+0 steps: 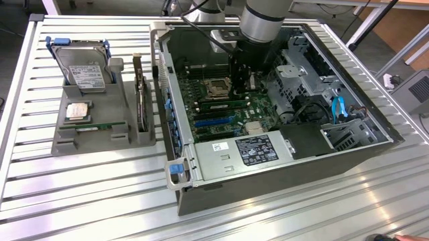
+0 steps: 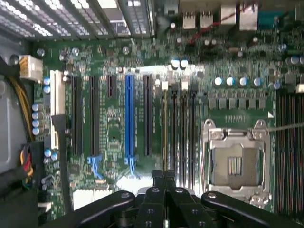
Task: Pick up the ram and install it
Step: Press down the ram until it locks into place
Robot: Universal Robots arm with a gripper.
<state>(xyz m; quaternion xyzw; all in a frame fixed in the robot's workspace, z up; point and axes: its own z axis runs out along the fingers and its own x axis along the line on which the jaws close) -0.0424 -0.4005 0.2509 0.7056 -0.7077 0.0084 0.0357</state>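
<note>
Green, long, narrow circuit-board ram stick (image 1: 224, 105) stands on edge in a memory slot of the green motherboard (image 1: 258, 114), between the silver square processor socket (image 1: 218, 89) and the blue expansion slots (image 1: 213, 120). In the wrist view the ram (image 2: 165, 128) shows edge-on as a thin yellowish line, in the slot of its bank farthest from the socket (image 2: 235, 164), with the long blue slot (image 2: 128, 118) on its other side.

Black gripper (image 2: 164, 175) is closed, fingers pressed together, tips right over one end of the stick's top edge. Contact with the stick cannot be told. In the exterior view the gripper (image 1: 242, 89) reaches down inside the open black computer case (image 1: 268, 183), under the grey arm.

Silver power supply box with a dark label (image 1: 248, 150) sits at the case's near end.

Outside, toward the exterior view's left, a grey moulded holder (image 1: 100, 143) rests on the ribbed aluminium table (image 1: 100, 196). It carries a silver hard drive with a white label (image 1: 84, 68), a dark upright expansion card (image 1: 140, 100) and another thin green board strip (image 1: 94, 127) low at its front.
</note>
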